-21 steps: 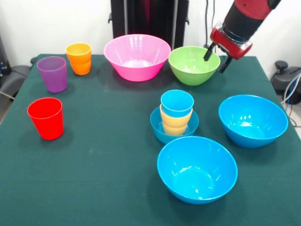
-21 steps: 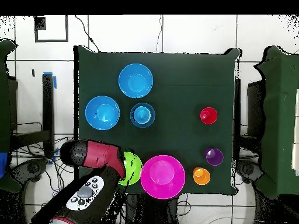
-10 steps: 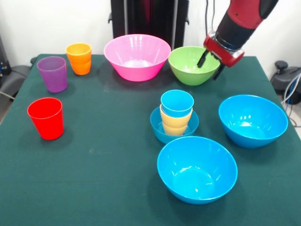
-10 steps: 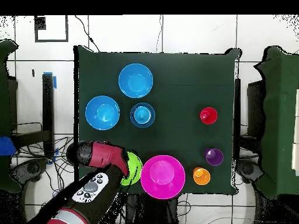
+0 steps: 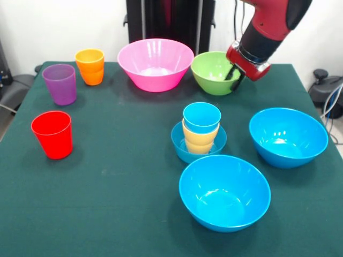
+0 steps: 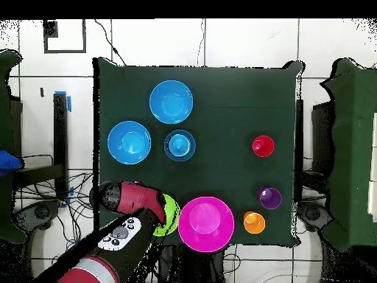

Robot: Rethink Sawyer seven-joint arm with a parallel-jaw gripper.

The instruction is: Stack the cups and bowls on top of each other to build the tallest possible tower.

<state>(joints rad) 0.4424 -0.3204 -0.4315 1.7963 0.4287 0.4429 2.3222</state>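
A: Where is the gripper (image 5: 234, 79)?

B: At the green bowl (image 5: 213, 72), near the table's (image 5: 107, 176) far edge. One finger is inside the bowl and one outside, straddling its rim. I cannot tell whether they are pressing on it.

A: And what sits beside that bowl?

B: The pink bowl (image 5: 155, 63), just beside it along the same far edge. An orange cup (image 5: 90, 66) stands near the far corner, with a purple cup (image 5: 60, 83) beside it and a red cup (image 5: 52, 134) by the side edge.

A: The tower?

B: Mid-table: a small blue bowl (image 5: 180, 145) holds a yellow-orange cup (image 5: 200, 140), with a light blue cup (image 5: 202, 117) nested in it. Two large blue bowls stand apart, one (image 5: 288, 136) towards the other side edge, one (image 5: 224, 191) near the front edge.
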